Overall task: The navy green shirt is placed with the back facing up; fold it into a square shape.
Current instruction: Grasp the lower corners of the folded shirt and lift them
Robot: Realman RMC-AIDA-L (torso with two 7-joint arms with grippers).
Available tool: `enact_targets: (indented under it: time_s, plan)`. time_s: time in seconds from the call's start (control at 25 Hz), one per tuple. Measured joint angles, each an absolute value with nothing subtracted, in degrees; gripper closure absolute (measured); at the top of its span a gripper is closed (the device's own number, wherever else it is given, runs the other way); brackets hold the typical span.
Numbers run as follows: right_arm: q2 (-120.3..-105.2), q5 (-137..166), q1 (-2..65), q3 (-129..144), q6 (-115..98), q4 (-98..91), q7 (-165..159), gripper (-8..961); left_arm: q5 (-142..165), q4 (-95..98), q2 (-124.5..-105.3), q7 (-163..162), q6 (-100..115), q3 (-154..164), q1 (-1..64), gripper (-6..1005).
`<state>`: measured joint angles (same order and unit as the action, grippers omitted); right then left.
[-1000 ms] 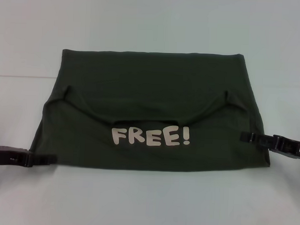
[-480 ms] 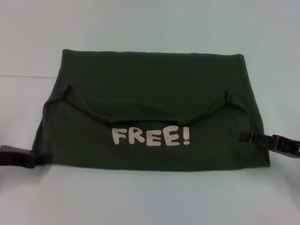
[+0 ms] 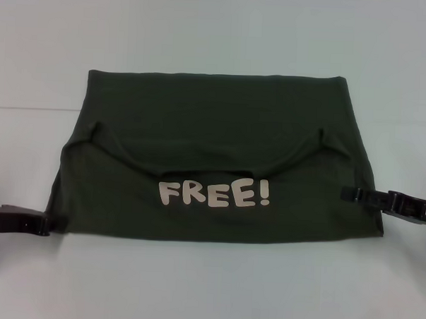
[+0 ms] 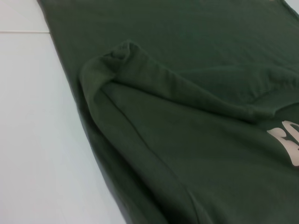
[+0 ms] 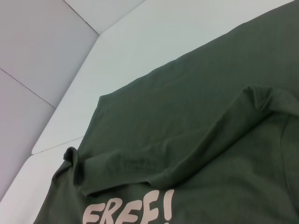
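The navy green shirt (image 3: 214, 131) lies flat on the white table, with its near part folded over so the off-white "FREE!" lettering (image 3: 215, 193) faces up. Folded sleeve ridges show in the left wrist view (image 4: 126, 60) and the right wrist view (image 5: 252, 100). My left gripper (image 3: 46, 224) sits low at the shirt's near left corner, just at the cloth's edge. My right gripper (image 3: 347, 194) reaches in over the shirt's right edge, level with the lettering. Neither wrist view shows its own gripper.
The white table (image 3: 207, 286) surrounds the shirt on all sides. A faint seam (image 3: 31, 109) runs across it at the left. A grey wall panel (image 5: 37, 46) rises beyond the table's far edge in the right wrist view.
My left gripper has slid leftward, from over the shirt's near left corner out to its edge. The right gripper and the shirt have stayed put.
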<state>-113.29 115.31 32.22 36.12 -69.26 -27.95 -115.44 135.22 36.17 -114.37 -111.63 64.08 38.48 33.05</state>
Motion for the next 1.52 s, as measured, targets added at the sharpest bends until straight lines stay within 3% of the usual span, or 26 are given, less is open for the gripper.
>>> enact_targets:
  time_s: [0.16, 0.44, 0.72, 0.8, 1.04, 1.52]
  plan:
    - [-113.11, 115.32, 32.17, 36.25, -69.83, -28.07, -115.95, 65, 134.98, 36.24, -114.21, -111.62, 64.17, 38.39, 33.07, 966]
    - [-111.30, 124.39, 32.55, 39.68, -76.67, -40.88, -134.35, 69, 134.29, 36.49, -113.62, -111.59, 65.47, 37.39, 33.10, 966]
    - [-108.35, 141.07, 38.73, 40.65, -84.18, -49.78, -150.74, 72, 133.69, 36.57, -113.02, -111.43, 67.12, 36.00, 33.15, 966]
    - [-108.46, 145.52, 41.19, 40.66, -84.13, -49.47, -152.09, 73, 133.68, 36.49, -113.02, -111.20, 67.15, 36.00, 33.15, 966]
    - [-111.01, 153.89, 46.57, 41.30, -81.48, -45.78, -152.28, 71, 133.67, 36.44, -113.02, -111.04, 67.18, 36.02, 33.00, 966]
    - [-112.95, 153.74, 46.54, 46.32, -74.04, -41.66, -152.26, 69, 133.68, 36.43, -113.02, -110.96, 67.27, 36.04, 32.69, 966]
